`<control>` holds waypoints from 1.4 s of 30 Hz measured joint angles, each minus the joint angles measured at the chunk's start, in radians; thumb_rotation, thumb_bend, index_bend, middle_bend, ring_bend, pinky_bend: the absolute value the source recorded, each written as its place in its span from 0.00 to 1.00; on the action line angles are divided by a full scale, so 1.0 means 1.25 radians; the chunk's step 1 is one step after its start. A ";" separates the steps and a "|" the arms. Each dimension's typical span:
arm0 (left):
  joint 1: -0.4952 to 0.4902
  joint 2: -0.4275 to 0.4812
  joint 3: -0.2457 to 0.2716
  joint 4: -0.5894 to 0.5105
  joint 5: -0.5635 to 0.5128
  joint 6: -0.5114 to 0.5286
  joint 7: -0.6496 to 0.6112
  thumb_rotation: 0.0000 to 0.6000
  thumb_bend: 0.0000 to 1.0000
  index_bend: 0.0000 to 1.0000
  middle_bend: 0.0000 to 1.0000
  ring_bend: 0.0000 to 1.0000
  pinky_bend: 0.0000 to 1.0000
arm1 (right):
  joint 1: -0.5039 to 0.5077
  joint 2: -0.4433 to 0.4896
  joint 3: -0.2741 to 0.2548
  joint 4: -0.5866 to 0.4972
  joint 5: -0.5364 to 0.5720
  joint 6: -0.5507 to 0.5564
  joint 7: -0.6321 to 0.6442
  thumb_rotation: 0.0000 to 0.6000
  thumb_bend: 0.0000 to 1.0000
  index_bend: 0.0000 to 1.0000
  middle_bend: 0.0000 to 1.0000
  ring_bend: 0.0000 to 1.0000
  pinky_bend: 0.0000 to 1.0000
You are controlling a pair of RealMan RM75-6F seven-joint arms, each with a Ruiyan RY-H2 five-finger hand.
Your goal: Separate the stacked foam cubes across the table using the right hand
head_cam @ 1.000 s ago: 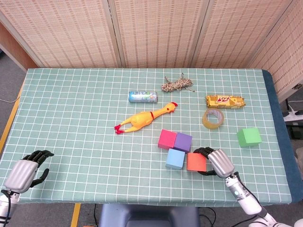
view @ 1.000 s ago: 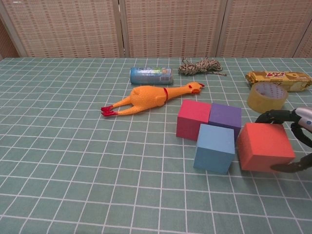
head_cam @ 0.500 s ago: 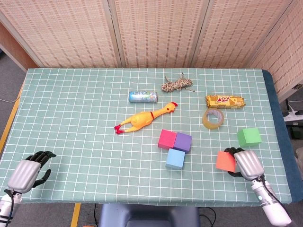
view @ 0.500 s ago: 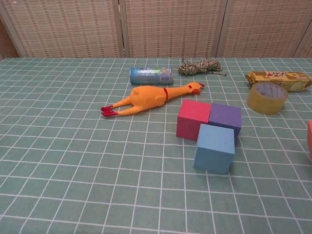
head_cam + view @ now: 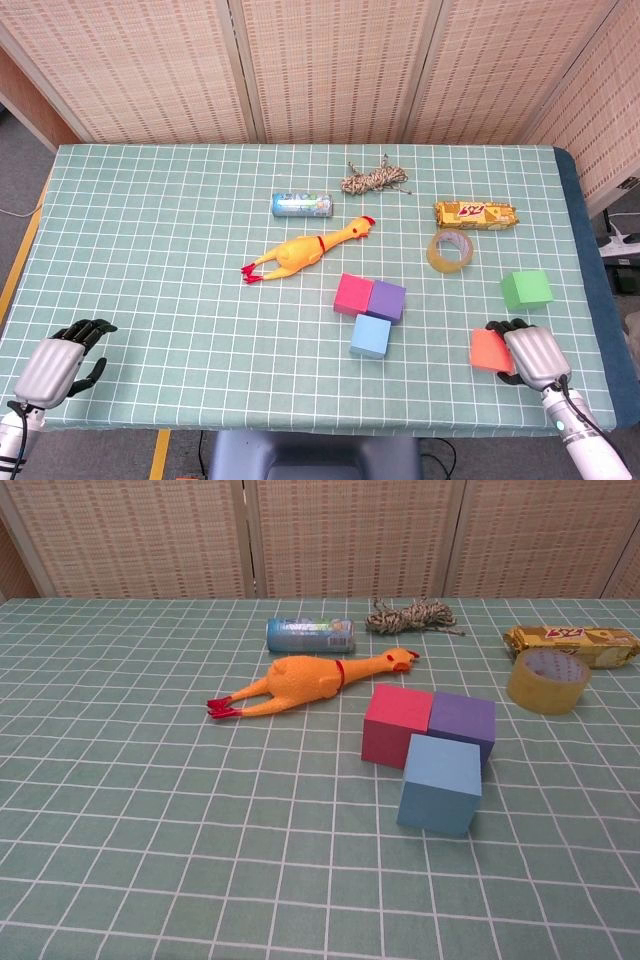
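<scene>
Orange cube (image 5: 488,350) now carried well to the right of the cluster, near the desk's (image 5: 150,250) front right corner, just in front of the green cube (image 5: 526,289). A second ago, touching the light blue cube (image 5: 370,336) on its right side; now well apart. Gone from the chest view entirely, along with the right hand (image 5: 530,356). Judged meaning: two cubes separated, three left in the cluster.

Right hand wrapped around the orange cube from its right side, dark fingers (image 5: 497,325) curled over the far edge; apparently opening to let it go, cube seemingly down on the cloth, though contact not certain. Left hand (image 5: 58,362) idle at the front left corner, fingers loosely curled, holding nothing, hardly moved.

Remaining cluster: pink cube (image 5: 397,725) and purple cube (image 5: 462,727) side by side and touching, light blue cube in front, pressed against both. Plain matte foam blocks, sharp-edged, undented, probably light and slightly compressible under grip.

Rubber chicken (image 5: 310,683), blue can (image 5: 311,634), rope bundle (image 5: 412,616), tape roll (image 5: 547,680) and snack packet (image 5: 570,645) untouched behind.
</scene>
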 measured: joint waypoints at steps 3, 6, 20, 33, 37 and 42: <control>-0.001 0.000 0.000 0.000 0.000 -0.001 0.000 1.00 0.47 0.27 0.25 0.23 0.44 | 0.002 0.014 -0.001 -0.022 0.010 -0.008 -0.015 1.00 0.07 0.13 0.16 0.11 0.30; 0.000 0.000 0.001 -0.001 0.002 0.001 0.001 1.00 0.47 0.27 0.25 0.23 0.44 | 0.001 0.016 -0.001 -0.025 0.002 -0.006 -0.011 1.00 0.06 0.06 0.08 0.03 0.21; -0.001 -0.001 0.002 -0.001 0.002 -0.002 0.003 1.00 0.47 0.27 0.25 0.23 0.44 | 0.017 -0.047 -0.010 0.087 -0.284 0.097 0.222 1.00 0.06 0.11 0.05 0.00 0.15; 0.002 0.004 -0.002 0.000 -0.001 0.006 -0.003 1.00 0.47 0.27 0.25 0.23 0.44 | 0.170 -0.106 -0.014 0.155 -0.471 -0.005 0.183 1.00 0.05 0.11 0.06 0.00 0.00; 0.001 0.003 -0.002 0.000 -0.004 0.002 -0.003 1.00 0.47 0.27 0.25 0.23 0.44 | 0.220 -0.109 -0.009 0.154 -0.455 -0.109 0.140 1.00 0.05 0.11 0.06 0.00 0.00; 0.001 0.003 -0.002 0.000 -0.003 0.002 -0.002 1.00 0.46 0.27 0.25 0.23 0.44 | 0.280 -0.132 0.009 0.175 -0.437 -0.182 0.073 1.00 0.05 0.11 0.06 0.00 0.00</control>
